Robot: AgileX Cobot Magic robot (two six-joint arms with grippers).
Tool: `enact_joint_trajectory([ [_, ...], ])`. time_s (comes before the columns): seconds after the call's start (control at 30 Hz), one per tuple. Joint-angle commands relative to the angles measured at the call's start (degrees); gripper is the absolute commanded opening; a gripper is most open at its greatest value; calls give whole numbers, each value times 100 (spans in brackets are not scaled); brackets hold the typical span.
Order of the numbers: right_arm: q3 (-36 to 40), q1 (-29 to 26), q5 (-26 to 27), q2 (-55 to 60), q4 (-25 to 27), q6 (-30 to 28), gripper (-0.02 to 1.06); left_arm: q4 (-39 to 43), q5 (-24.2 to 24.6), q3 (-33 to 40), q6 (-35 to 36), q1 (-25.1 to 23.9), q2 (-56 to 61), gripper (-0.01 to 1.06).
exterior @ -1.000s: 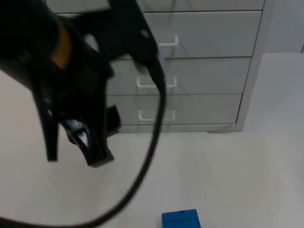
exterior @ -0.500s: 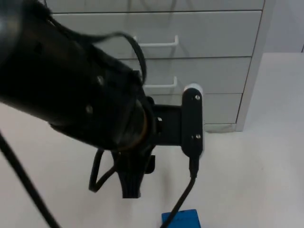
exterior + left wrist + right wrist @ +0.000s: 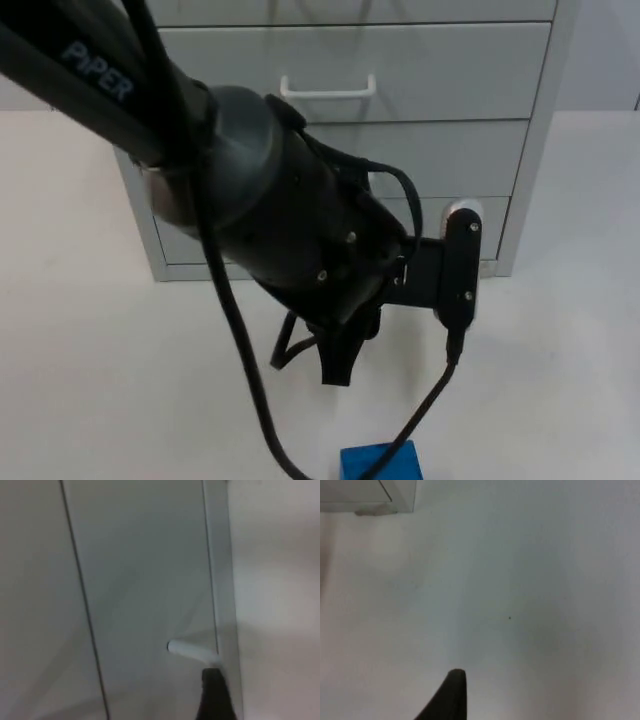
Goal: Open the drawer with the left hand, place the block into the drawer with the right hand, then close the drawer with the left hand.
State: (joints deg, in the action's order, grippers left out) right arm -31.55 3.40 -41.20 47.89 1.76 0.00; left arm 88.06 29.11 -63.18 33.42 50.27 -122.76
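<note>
Reaching low across the front of the grey drawer unit [image 3: 450, 150], left arm's bulk covering the lower drawers; left pincer [image 3: 212, 695] close beside a white handle [image 3: 190, 651], spread or pressed together impossible to tell. Blue block [image 3: 380, 463] resting on the white worktop [image 3: 100, 380], near the front edge. Right pincer [image 3: 451, 696] hovering over bare worktop, state likewise unclear.

— Where is the left arm [image 3: 270, 230]?
— It crosses the top view from the upper left to the centre, thick and black, wrist angled downward.
— And its end effector?
— The left end effector [image 3: 338, 365] points down, below centre; finger state unclear.
— The right end effector?
— One black fingertip [image 3: 451, 696] visible.
</note>
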Motion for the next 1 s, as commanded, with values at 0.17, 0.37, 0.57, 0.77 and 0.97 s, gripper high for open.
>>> enact_joint_trajectory([
  [0.17, -37, -30, 50, -14, -26, -66, 105, 201, -409, -83, 116, -309, -114, 23],
  [0.37, -37, -30, 53, -14, -26, -66, 105, -727, -533, -44, -383, -289, -114, 0],
  [0.57, -37, -30, 53, -14, -26, -66, 105, -3193, -505, 259, -3129, -57, 198, 0],
  [0.77, -37, -30, 114, -14, -36, -66, 105, -6359, -234, 415, -5988, -25, 586, 0],
  [0.97, -37, -30, 124, -14, -15, -66, 105, -7911, -86, 415, -7433, -25, 618, 0],
])
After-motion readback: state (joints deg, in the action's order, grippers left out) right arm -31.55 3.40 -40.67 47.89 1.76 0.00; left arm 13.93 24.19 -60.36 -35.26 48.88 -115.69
